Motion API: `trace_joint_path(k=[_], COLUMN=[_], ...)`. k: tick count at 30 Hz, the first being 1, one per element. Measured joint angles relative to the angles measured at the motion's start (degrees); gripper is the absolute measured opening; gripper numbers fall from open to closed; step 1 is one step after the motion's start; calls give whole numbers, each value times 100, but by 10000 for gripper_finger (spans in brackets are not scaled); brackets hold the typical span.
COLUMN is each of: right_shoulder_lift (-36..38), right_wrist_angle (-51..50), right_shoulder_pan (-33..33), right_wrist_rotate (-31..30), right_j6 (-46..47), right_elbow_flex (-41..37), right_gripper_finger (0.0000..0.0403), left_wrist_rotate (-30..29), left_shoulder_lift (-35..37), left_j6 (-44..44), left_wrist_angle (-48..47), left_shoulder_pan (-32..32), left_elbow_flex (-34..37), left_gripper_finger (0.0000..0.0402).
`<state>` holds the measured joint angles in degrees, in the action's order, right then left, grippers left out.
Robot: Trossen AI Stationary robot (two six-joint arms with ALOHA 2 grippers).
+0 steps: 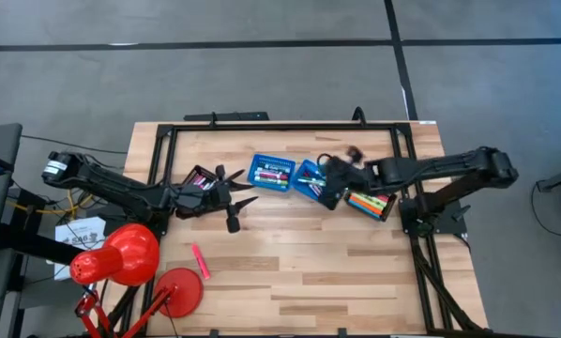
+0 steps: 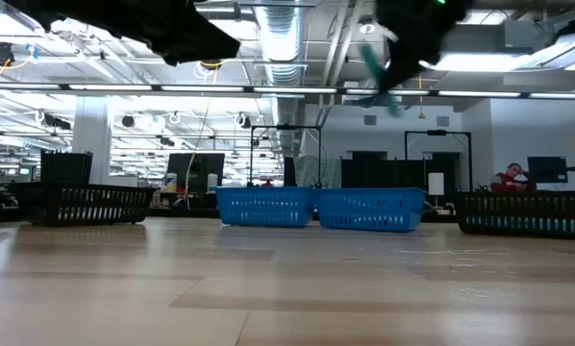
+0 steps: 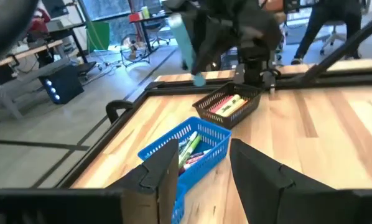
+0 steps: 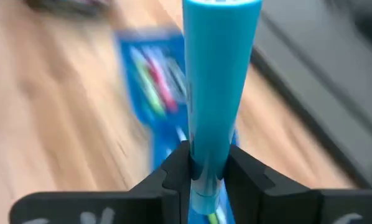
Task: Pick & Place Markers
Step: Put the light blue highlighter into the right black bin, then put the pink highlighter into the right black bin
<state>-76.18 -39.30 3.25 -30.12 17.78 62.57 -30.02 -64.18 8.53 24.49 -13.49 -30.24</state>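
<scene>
right gripper: jaws clamped on a light-blue marker, held in the air above the right blue basket
marker look: smooth cylinder, plain blue
left gripper: jaws apart, nothing held, left of the blue baskets

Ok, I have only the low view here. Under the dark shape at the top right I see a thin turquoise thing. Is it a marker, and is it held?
Observer: Yes. The right wrist view shows the right gripper shut on a light blue capped marker.
Operator: Over which container is it?
Observer: From above, it is at the edge of the right-hand blue perforated plastic basket, between that and the small black tray holding coloured markers.
Operator: And the other arm?
Observer: The left gripper is open and empty, beside the other small black tray on the left of the table.
</scene>
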Motion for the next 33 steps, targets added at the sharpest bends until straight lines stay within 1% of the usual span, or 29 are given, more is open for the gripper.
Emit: trace_joint_path(k=[3,6,9,11,14,20,22,27,33], right_shoulder_lift=[94,90,87,90,90,90,90,90,90], right_wrist_angle=[-1483,-2592,-3304,-3515,-3496,-2901,-2899,-2911,-2899], right_shoulder_pan=[2,2,-40,-85,-162,-378,-498,-815,-1070], right_wrist_rotate=[-37,93,446,726,895,952,1054,1514,1520], right_j6=[1517,2617,3388,3719,3826,3717,3653,3915,3730], right_elbow_flex=[-155,-460,-776,-923,-1117,-1537,-1648,-1905,-1921], right_gripper_finger=[67,67,67,67,69,87,92,104,118], left_wrist_rotate=[2,0,2,2,2,3,4,4,4], left_shoulder_lift=[0,0,0,0,0,0,0,0,0], left_j6=[-223,-305,-305,-305,-305,-305,-305,-305,-306], left_wrist_angle=[0,0,0,1,2,2,2,0,0], left_shoulder_pan=[81,133,141,141,141,140,139,139,139], left_elbow_flex=[0,0,0,0,0,0,0,0,0], left_gripper_finger=[141,140,140,140,140,140,140,140,140])
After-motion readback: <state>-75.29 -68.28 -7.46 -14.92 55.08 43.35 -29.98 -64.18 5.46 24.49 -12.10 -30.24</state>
